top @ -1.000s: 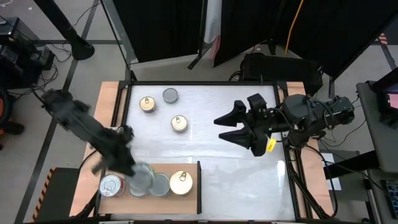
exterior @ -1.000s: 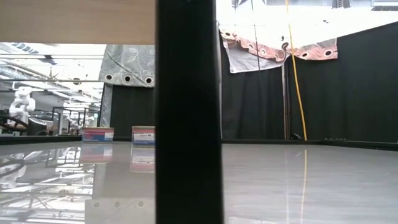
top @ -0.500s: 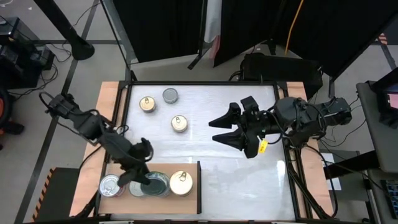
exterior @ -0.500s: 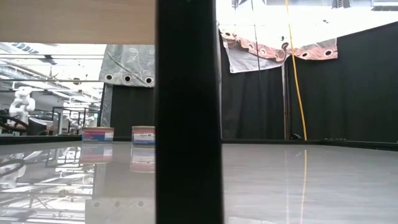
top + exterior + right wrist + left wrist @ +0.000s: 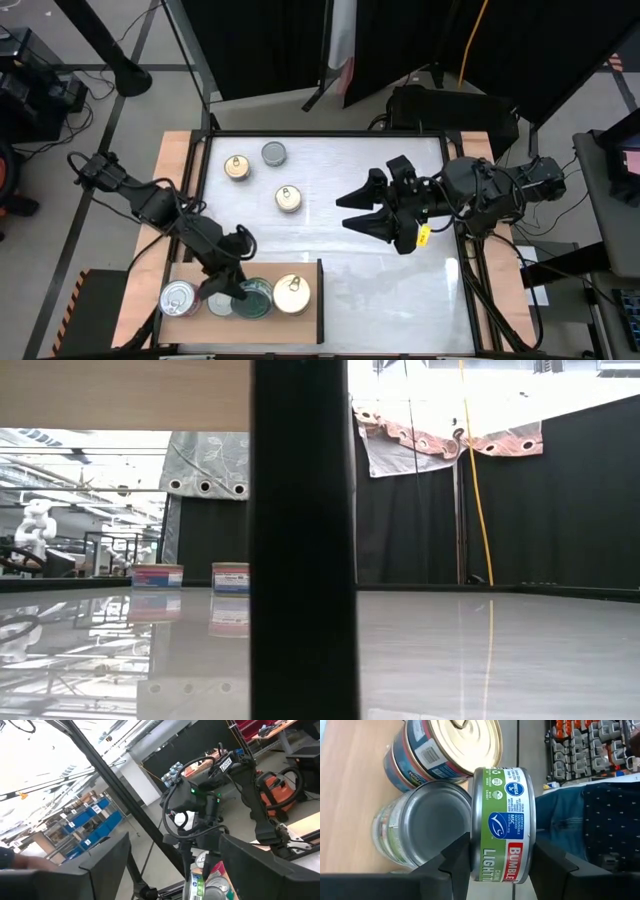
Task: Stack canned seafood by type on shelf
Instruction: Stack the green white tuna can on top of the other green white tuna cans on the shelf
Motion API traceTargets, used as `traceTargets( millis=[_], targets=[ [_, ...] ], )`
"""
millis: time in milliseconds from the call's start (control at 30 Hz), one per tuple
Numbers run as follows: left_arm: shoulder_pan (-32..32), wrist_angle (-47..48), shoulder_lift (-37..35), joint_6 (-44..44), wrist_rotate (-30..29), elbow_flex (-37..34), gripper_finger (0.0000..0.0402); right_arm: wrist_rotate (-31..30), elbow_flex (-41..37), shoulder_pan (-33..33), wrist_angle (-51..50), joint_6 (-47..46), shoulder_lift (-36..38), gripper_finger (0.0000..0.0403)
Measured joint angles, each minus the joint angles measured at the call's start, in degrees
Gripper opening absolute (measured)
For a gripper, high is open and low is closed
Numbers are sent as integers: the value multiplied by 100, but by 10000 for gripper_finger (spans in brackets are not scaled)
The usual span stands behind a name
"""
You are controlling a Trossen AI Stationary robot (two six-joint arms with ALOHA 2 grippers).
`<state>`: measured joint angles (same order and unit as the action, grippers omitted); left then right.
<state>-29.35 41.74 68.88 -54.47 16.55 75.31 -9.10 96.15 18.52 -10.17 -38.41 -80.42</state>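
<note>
My left gripper (image 5: pixel 238 284) is over the light-brown shelf board (image 5: pixel 300 327) at the table's near left and is shut on a green-labelled tin (image 5: pixel 503 820). Under that tin a silver-lidded tin (image 5: pixel 427 817) rests on the board. Beside it stand a two-high stack with a gold lid (image 5: pixel 462 742), seen from above as the gold-lidded tin (image 5: pixel 291 293), and a silver pull-tab tin (image 5: pixel 178 298). Two gold-lidded tins (image 5: pixel 237 167) (image 5: pixel 289 198) and a grey-lidded tin (image 5: pixel 273 153) rest on the white tabletop. My right gripper (image 5: pixel 345 211) is open over the table's middle and touches nothing. My left gripper pinches the green-labelled tin across its two flat faces, one finger (image 5: pixel 455 865) under its bottom, the other (image 5: pixel 552 865) on its lid; the label wall (image 5: pixel 503 855) faces the wrist camera. The fingers slant down from the table's far left. The tin is tilted just above the silver-lidded tin; I cannot tell whether they touch.
A thin dark upright edge (image 5: pixel 320 288) closes the board's right side and fills the middle of the low view as a dark post (image 5: pixel 300 540). Two tins (image 5: pixel 157 575) (image 5: pixel 230 575) show far off in the low view. White tabletop (image 5: pixel 400 290) lies right of the board.
My left gripper has swung from the board's far left edge toward the table's near right, carrying the green-labelled tin over the silver-lidded tin on the board. My right gripper has shifted a little toward the table's left and stays open.
</note>
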Motion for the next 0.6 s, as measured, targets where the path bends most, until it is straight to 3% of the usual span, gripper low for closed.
traceTargets(
  millis=[600],
  targets=[
    [279,536,-2,239,-337,0,268,-161,1,-15,2,-126,-2,299]
  ],
)
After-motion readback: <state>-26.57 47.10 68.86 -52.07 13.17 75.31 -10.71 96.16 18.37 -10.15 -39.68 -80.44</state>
